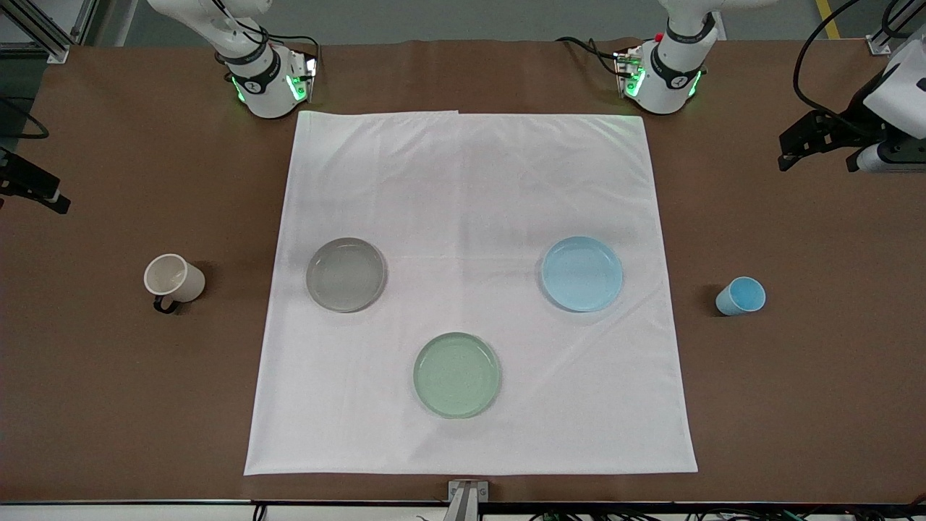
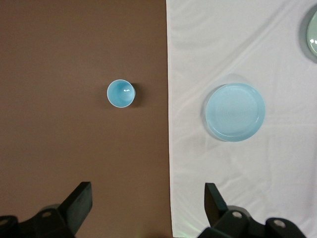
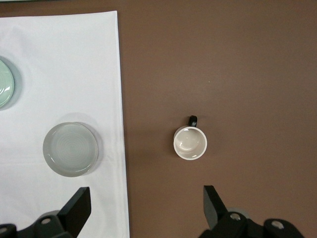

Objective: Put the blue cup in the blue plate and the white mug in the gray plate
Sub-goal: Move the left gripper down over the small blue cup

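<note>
The blue cup stands upright on the brown table toward the left arm's end, off the cloth; it also shows in the left wrist view. The blue plate lies empty on the white cloth, as the left wrist view shows too. The white mug with its black handle stands on the brown table toward the right arm's end, also in the right wrist view. The gray plate lies empty on the cloth, seen as well in the right wrist view. My left gripper is open, high over the cloth's edge. My right gripper is open, high over the cloth's other edge.
A pale green plate lies empty on the cloth, nearer to the front camera than the other two plates. The arms' bases stand at the table's back edge. Brown table surrounds the cloth.
</note>
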Available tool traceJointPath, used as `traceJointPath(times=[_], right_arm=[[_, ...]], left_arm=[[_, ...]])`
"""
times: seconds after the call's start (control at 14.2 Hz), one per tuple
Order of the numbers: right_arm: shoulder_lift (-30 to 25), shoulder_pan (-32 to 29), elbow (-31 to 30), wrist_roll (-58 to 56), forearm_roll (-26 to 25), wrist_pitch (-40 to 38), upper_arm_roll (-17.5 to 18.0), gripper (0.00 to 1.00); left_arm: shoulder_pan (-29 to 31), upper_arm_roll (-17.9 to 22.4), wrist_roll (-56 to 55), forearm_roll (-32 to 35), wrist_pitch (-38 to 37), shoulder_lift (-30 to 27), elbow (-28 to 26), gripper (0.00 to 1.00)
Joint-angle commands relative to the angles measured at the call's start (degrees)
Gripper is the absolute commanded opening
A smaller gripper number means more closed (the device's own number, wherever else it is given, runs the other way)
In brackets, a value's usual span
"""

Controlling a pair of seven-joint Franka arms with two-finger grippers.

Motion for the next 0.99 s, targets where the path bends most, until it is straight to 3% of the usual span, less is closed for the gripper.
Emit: traceJointPath(times=[0.0,0.35,0.56,0.71,0.92], right_arm=[[0.2,-0.2,0.8,0.2,-0.6,-0.6,0.1,1.0],[0.2,-0.1,0.8,0.2,-0.7,-0.6,0.1,1.0],[0.3,-0.2,0.7,0.1,-0.7,-0.7,0.1,1.0],[0.3,-0.1,0.7,0.2,-0.6,-0.6,0.1,1.0],[0.3,0.0,0.7,0.1,-0.6,-0.7,0.2,1.0]], left_arm=[[0.0,-0.1,-0.4,0.0,-1.3,0.8,1.8,1.0],[0.5,0.2,0.0,3.5,-1.3,6.0,5.8,1.0],[3.2,0.2,0.5,5.1,0.3,11.3,4.4,1.0],[6.0,0.2,0.9,5.3,5.3,14.0,1.7,1.0],[10.8,0.2,5.9,5.3,21.8,16.7,-7.9,1.0]])
